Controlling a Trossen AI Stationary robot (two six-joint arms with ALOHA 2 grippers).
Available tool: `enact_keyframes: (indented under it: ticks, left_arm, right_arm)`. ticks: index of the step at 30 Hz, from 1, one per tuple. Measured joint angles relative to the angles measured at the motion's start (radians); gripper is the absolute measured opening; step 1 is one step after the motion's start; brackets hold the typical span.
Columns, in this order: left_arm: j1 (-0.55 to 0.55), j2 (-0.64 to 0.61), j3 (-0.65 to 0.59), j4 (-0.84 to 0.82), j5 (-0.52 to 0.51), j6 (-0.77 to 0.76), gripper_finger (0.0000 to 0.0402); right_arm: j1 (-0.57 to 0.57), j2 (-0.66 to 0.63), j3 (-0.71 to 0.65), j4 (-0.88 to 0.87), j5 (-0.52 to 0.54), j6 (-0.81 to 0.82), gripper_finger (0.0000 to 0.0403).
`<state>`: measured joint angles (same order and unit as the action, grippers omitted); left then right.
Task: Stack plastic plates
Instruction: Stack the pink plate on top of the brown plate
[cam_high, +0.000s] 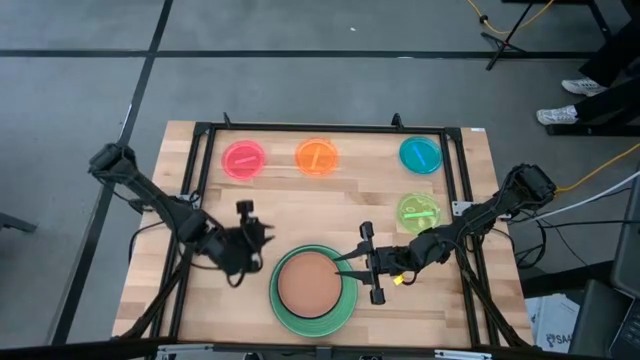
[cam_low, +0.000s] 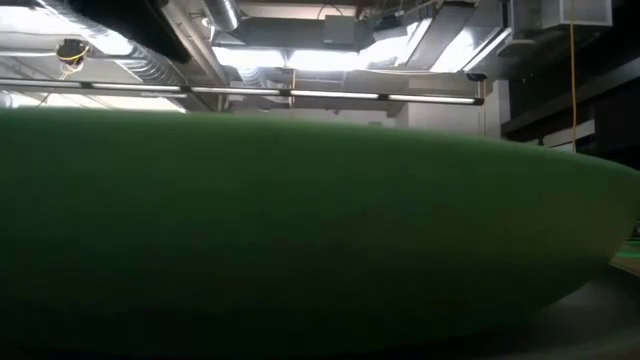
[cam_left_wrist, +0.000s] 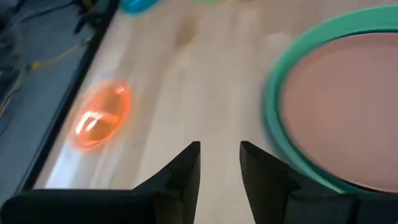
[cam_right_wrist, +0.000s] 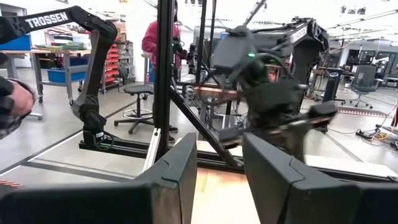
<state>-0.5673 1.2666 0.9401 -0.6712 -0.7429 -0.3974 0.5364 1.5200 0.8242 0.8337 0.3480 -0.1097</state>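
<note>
A medium brown plate lies inside a large green plate at the table's near edge. The green plate's wall fills the low view. Small pink, orange and blue plates lie flat in a row along the far edge, and a lime one sits nearer, on the right. My left gripper is open, just left of the green plate, with nothing between its fingers. My right gripper is open high above the stack's right rim, pointing level toward the table's left. My right gripper's fingertips stand over the green plate's right rim. They do not touch it. My left gripper touches nothing.
A black metal frame runs around the table's far edge and sides. Bare wood lies between the row of small plates and the stack. In the right wrist view a person stands in the room beyond the table.
</note>
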Motion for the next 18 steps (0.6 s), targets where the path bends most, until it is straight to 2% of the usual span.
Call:
enact_keyframes:
  ticks: [7,10,18]
  left_arm:
    - [0.155,-0.002,-0.016,-0.083,0.064,-0.005,0.0106]
    - [0.208,-0.007,-0.056,-0.084,0.108,0.053,0.0106]
    - [0.329,-0.106,-0.213,-0.071,0.167,0.050,0.0106]
  right_arm:
    - [0.000,0.000,0.000,0.000,0.026,0.000,0.0122]
    - [0.000,0.000,0.000,0.000,0.026,0.003,0.0122]
    - [0.000,0.000,0.000,-0.011,0.026,0.003,0.0122]
